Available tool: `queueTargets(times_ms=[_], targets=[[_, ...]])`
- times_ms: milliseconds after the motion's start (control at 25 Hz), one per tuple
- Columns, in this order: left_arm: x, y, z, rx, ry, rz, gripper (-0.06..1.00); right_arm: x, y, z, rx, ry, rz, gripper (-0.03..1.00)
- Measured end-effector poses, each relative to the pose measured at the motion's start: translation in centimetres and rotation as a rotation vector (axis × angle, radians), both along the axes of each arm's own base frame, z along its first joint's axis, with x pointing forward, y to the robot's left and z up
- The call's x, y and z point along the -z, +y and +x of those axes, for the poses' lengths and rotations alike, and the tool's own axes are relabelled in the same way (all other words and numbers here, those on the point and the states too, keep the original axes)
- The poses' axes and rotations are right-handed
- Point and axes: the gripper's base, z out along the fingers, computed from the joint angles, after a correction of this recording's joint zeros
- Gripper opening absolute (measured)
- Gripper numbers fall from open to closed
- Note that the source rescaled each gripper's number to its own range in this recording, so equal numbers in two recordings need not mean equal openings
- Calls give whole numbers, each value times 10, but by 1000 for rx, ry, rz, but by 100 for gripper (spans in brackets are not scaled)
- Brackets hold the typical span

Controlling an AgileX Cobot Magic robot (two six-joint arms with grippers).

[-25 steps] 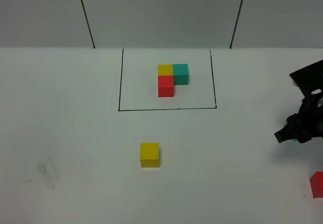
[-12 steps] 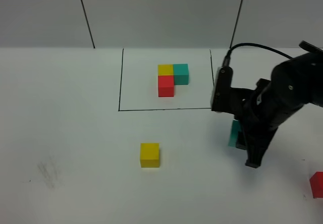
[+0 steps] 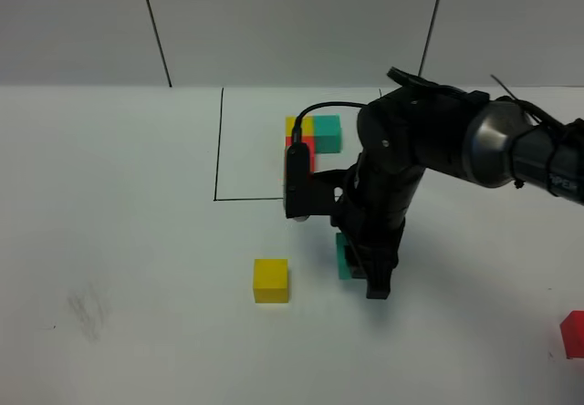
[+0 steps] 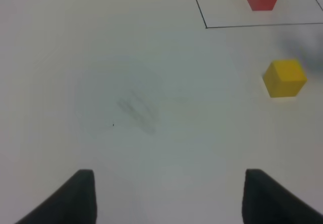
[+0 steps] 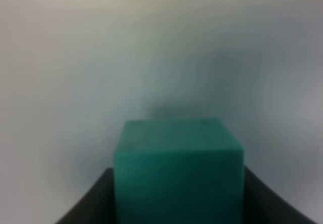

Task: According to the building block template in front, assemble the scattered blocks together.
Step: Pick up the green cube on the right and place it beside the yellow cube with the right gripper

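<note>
A white tabletop (image 3: 128, 241) is seen from above, with a faint grey smudge (image 3: 87, 312) marked toward its near left corner. The right arm (image 3: 429, 136) is stretched in from the right edge across the middle of the tabletop, so that part of what lies beyond it is hidden.

A thin black rectangle (image 3: 219, 150) is drawn against the far edge, about midway along it. Inside it the building block template (image 3: 328, 133) is set: a yellow, a teal and a red cube are joined in an L, and the red one is partly covered by the arm's wrist.

The right gripper (image 3: 358, 268) is pointed downward between the rectangle and the near edge. Its fingers are clenched on the teal cube (image 3: 343, 257), which is gripped on two opposite sides in the right wrist view. Whether that cube is touching the surface cannot be told.

The left gripper (image 4: 166, 199) is seen only in its own wrist view, where its fingers are spread wide and nothing is held between them.

The yellow cube (image 3: 271, 279) is placed alone toward the near edge, near the teal cube but apart from it, on the side toward the left edge. The red cube (image 3: 573, 334) is placed well apart from both, toward the near right corner, and is cut off by the frame.
</note>
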Motion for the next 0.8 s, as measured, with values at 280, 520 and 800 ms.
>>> queueTargets(times_ms=[280, 520, 800], targets=[[0, 0, 0, 0, 0, 0, 36, 2, 11, -7, -81, -1, -9, 2], [0, 0, 0, 0, 0, 0, 36, 8, 12, -6, -83, 13, -20, 2], [0, 0, 0, 0, 0, 0, 36, 10, 25, 7, 0, 40, -25, 2]])
